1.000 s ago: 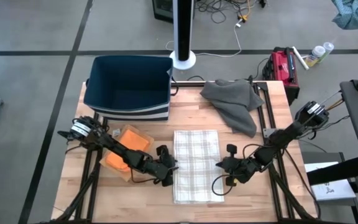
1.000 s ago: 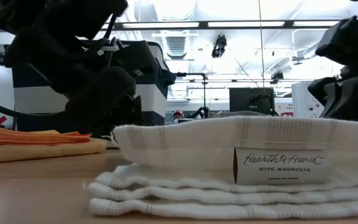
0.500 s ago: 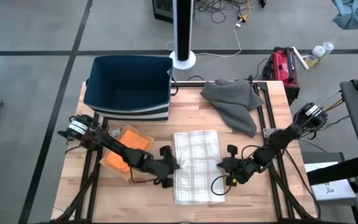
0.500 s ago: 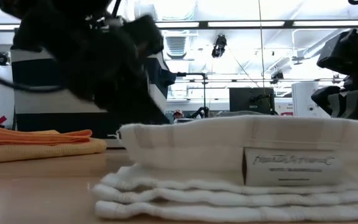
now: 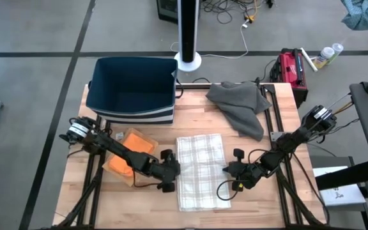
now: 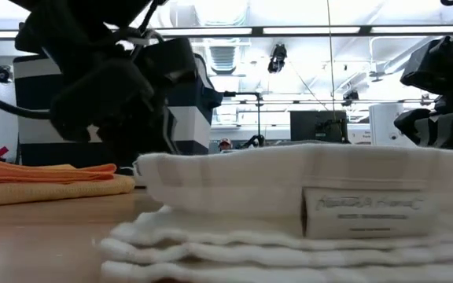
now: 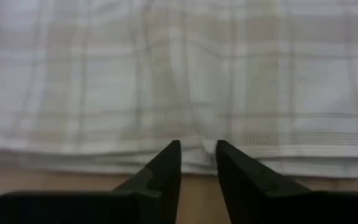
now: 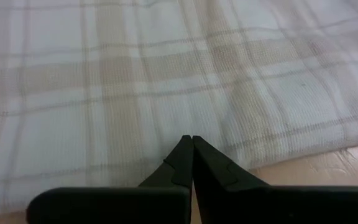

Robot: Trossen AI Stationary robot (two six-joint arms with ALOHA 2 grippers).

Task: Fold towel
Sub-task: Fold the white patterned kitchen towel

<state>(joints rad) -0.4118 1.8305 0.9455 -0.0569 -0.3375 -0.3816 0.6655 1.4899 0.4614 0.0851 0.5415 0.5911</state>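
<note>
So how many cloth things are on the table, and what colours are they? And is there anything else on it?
White plaid towel: 1
Orange cloth: 1
Tan cloth: 1
Grey cloth: 1
Dark blue bin: 1
Total: 5 things on the table, 4 of them cloth.

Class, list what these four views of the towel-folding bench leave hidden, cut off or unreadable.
- Label on the plaid towel: low view, lettering too blurred to read.
- Inside of the navy bin: high view, only dark shows.
- What lies under the grey cloth: high view, the cloth covers it.
- Left gripper: left wrist view, fingers slightly apart at the towel's edge; pinching it or not is unclear.
- Orange cloth: high view, left arm crosses it.
</note>
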